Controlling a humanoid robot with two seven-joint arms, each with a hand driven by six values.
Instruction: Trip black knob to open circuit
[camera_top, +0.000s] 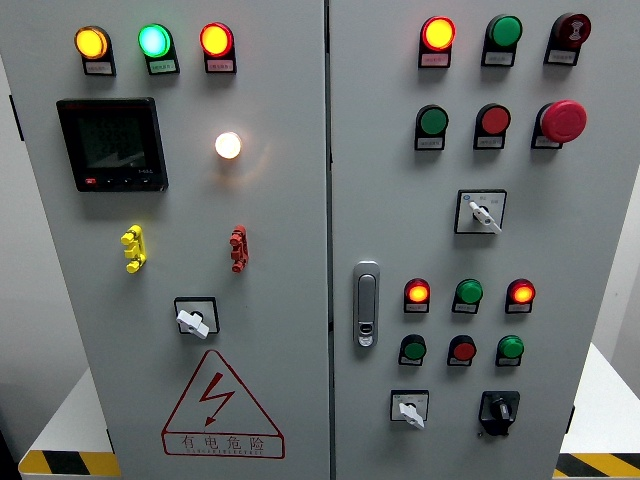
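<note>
- Black rotary knob (498, 410), moulded plastic with a raised pointer grip on a square black escutcheon: sits at the lower right of the right-hand cabinet door, lowest item in its column and closest to the viewpoint. Judged rigid, light to turn yet spring-detented, so it should resist and then snap over. Best hold is likely a pinch across the two flat flanks of the raised grip, thumb on one side and finger on the other; the glossy plastic may slip under a shallow grasp.
- White-handled selector switch (409, 408) on a white square plate: just beside the knob, to its left, same row.
- Three small pushbuttons above, green (413, 349), red (462, 349), green (511, 348); over them three pilot lamps, lit red (417, 293), green (469, 292), lit red (520, 292).
- Chrome door latch handle (367, 303): upright, near the door's left edge.
- Upper white selector (481, 211), red mushroom emergency stop (563, 120) and further lamps, well apart above.
- Left door: black digital meter (111, 144), yellow (133, 248) and red (238, 248) toggles, red triangular shock-hazard label (222, 410).
- Robot hands: neither appears in the head view; whether fingers are apart or together cannot be told. Knob untouched; task judged not started.
</note>
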